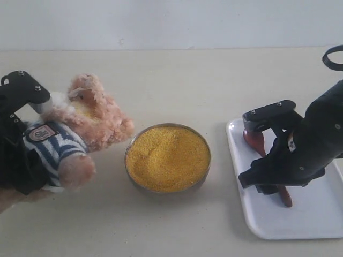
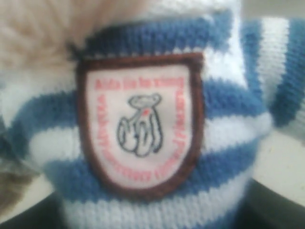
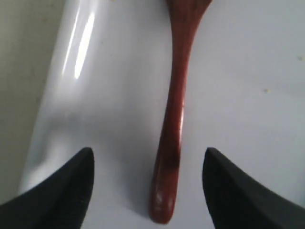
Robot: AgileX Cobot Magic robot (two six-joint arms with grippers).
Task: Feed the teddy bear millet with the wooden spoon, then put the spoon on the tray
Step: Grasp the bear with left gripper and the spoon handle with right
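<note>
The teddy bear point(image 1: 80, 123) leans at the left of the exterior view, its striped shirt and chest badge point(image 2: 140, 124) filling the left wrist view. My left gripper point(image 1: 24, 134) is shut on the bear's body. The millet point(image 1: 167, 158) is heaped in a round metal bowl point(image 1: 128, 160) at the table's middle. On the white tray point(image 1: 300, 219) at the right lies the wooden spoon point(image 1: 256, 140). My right gripper point(image 3: 147, 191) hangs open just over the spoon's handle point(image 3: 177, 109), one finger on each side, not touching it.
The tan tabletop point(image 1: 177, 80) runs back to a pale wall. The bowl sits between the bear and the tray, with a gap of bare table on either side. The tray's right end runs out of the exterior view.
</note>
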